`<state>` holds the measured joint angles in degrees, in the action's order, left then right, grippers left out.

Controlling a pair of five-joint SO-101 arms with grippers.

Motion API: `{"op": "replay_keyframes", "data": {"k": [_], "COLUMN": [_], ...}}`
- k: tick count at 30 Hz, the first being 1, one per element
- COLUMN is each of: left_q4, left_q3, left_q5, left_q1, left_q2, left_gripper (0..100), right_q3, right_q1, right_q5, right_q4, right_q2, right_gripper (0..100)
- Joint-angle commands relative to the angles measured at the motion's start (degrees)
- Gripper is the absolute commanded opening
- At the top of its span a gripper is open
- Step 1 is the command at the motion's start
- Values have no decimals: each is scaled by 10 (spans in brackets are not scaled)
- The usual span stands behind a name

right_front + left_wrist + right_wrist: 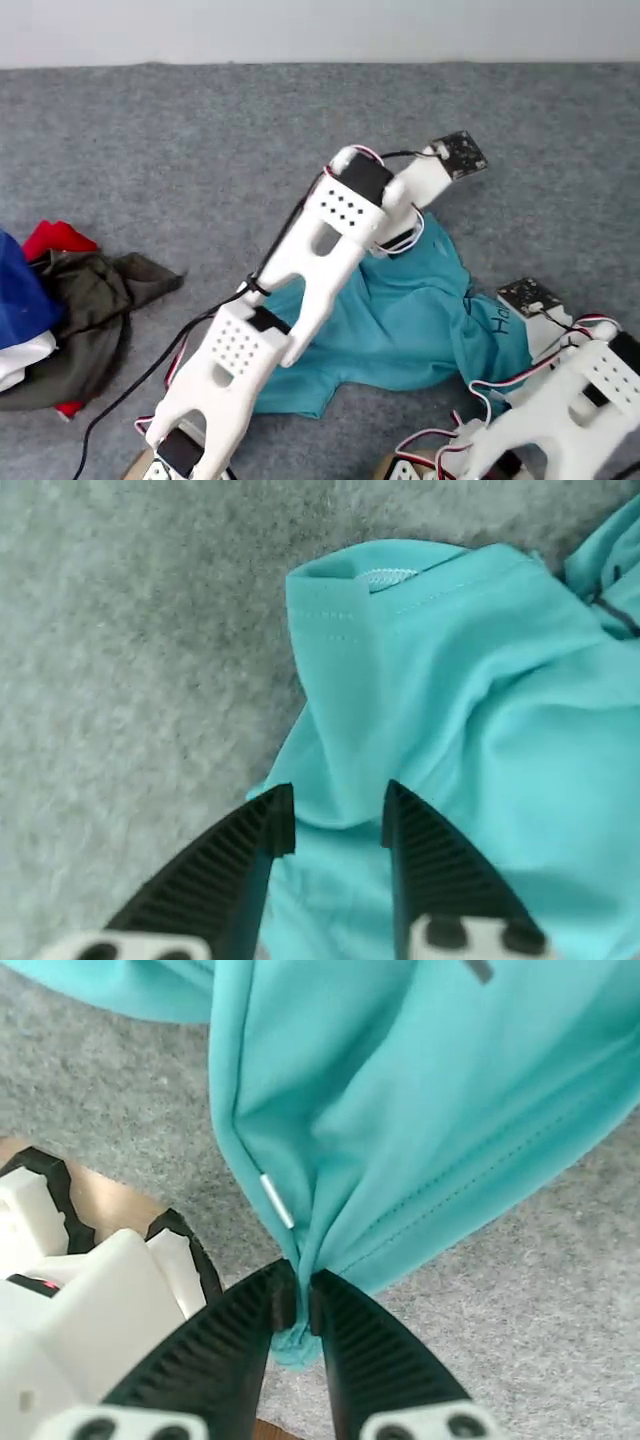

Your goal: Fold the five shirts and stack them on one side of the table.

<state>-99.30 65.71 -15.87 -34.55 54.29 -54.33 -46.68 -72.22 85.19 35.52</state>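
The teal shirt (400, 320) lies unfolded and rumpled right of the bench's (200, 130) centre, with one bunched edge pinched in the right claw (297, 1295). At the left edge, a blue shirt (20, 295), red shirt (55, 238), olive shirt (95, 310) and white shirt (20, 360) sit heaped together, crumpled.

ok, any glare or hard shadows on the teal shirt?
High view: even light, no glare on the teal shirt, soft shadow beneath the arm crossing it. Left wrist view: mild shading in the folds ahead of the open left gripper. Right wrist view: darker creases where the right gripper pinches its edge.
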Motion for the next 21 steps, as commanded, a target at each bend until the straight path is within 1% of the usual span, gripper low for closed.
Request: {"op": "replay_keyframes", "data": {"k": [1, 8, 14, 16, 19, 21], "left_q4": [-11, 25, 62, 70, 69, 59], "left_q3": [67, 150, 167, 167, 176, 197], "left_q5": [1, 1, 1, 1, 1, 1], "left_q1": [-6, -5, -21, -30, -41, -41], "left_q2": [33, 127, 171, 175, 175, 175], "left_gripper": [171, 171, 164, 130, 22, 17], "right_q3": [4, 4, 4, 4, 4, 4], "right_q1": [-1, -2, 0, 0, 0, 0], "right_q5": [10, 11, 30, 30, 30, 30], "right_q4": [5, 6, 5, 5, 5, 4], "right_q2": [20, 20, 21, 21, 21, 21], "right_gripper": [9, 9, 9, 9, 9, 9]}}
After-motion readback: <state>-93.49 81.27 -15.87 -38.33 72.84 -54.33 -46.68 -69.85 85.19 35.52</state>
